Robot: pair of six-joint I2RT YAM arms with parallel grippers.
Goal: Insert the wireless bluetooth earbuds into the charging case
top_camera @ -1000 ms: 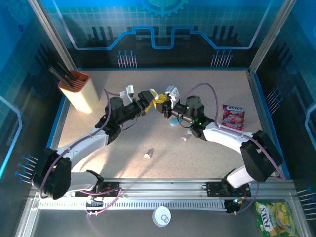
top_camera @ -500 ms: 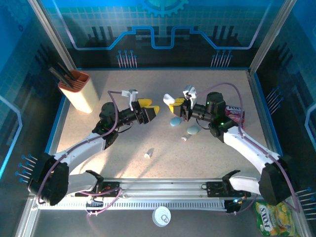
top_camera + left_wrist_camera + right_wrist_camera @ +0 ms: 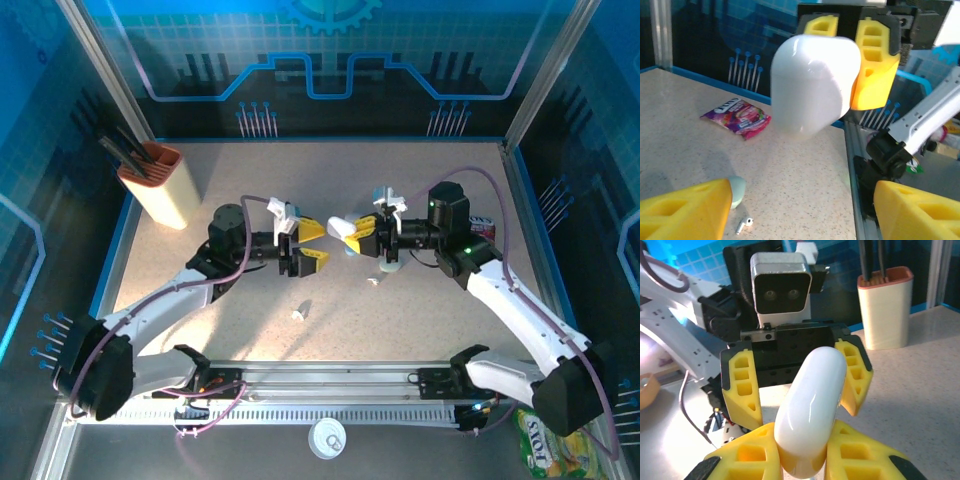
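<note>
Handover, likely | my right pincer [image 3: 358,232] pinching white charging case [image 3: 342,227] aloft | my left pincer [image 3: 312,245] spread, facing it | earbuds [image 3: 300,312] loose on table [image 3: 440,330] | I'd square left jaws on its free end first.

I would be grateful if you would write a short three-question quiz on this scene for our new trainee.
1. True or false: the right gripper is shut on the smooth white pebble-shaped case.
2. Multiple choice: the left gripper is A) open, B) shut on an earbud, C) shut on a blue case.
3. Short answer: what stands at the far left of the speckled table?

Key: 1 true; 2 A; 3 the cream holder with an orange rim.
</note>
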